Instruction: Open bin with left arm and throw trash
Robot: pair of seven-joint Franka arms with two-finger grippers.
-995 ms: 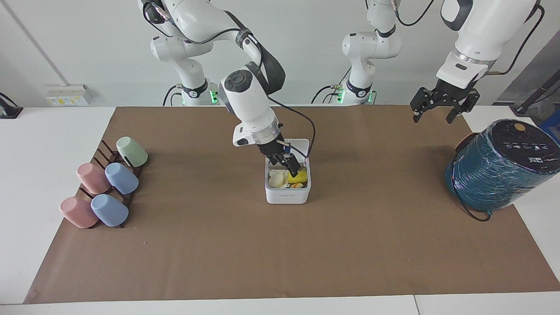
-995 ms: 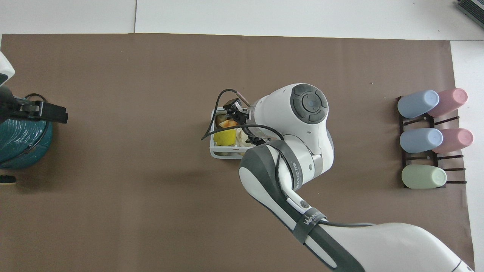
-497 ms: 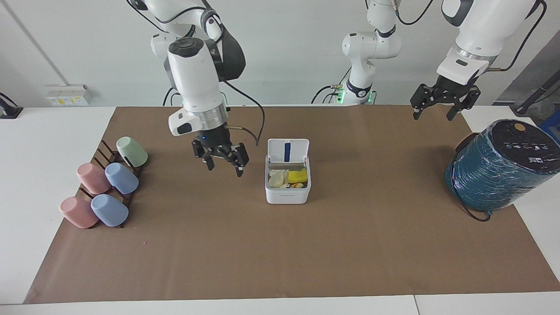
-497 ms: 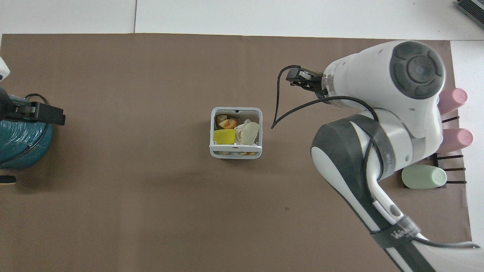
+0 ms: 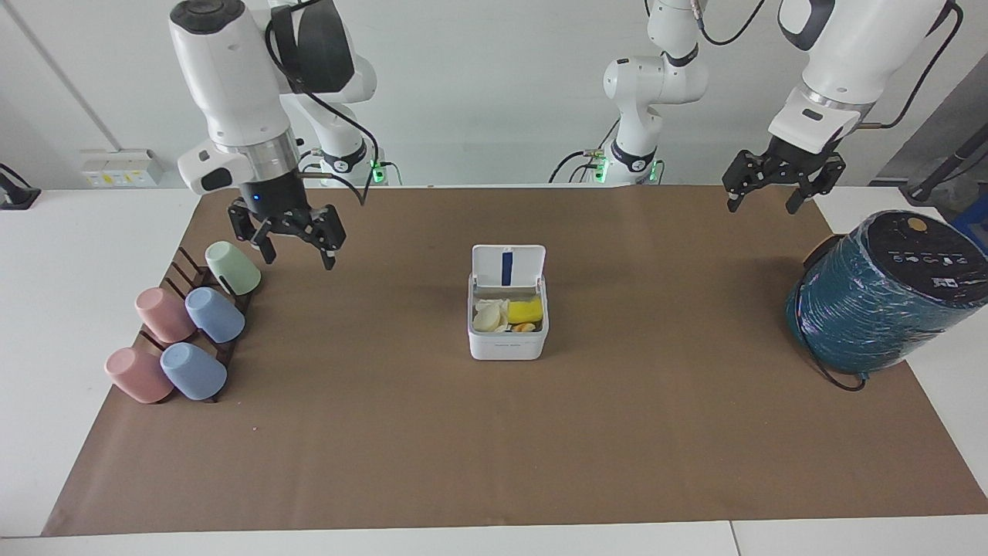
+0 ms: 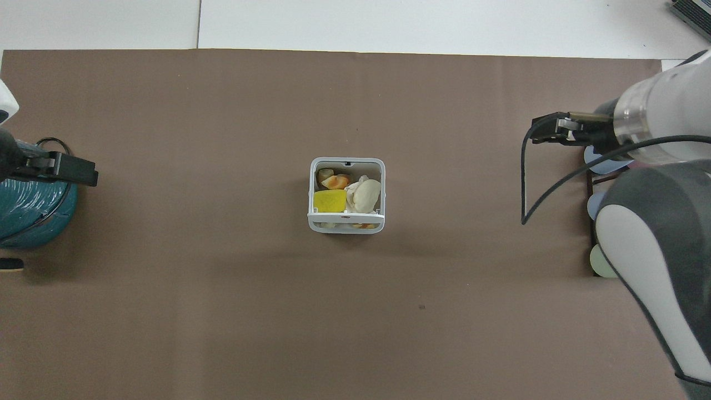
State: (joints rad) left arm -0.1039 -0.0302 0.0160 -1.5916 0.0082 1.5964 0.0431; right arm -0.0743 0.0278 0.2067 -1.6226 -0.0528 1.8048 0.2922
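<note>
right tool (image 5: 291, 239) moved from bin (image 5: 508, 340) toward cups (image 5: 208, 309), empty

Trash (image 5: 508, 315) in the bin (image 5: 508, 343) — mid-table, between cups (image 5: 185, 332) and cylinder (image 5: 880, 293).

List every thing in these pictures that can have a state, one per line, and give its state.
bin: upright, lid raised open
trash: lying inside the bin
right tool: open, empty, raised over the cups
left tool: open, empty, waiting beside the teal cylinder
cups: five, tipped on the rack
teal cylinder: upright
</note>
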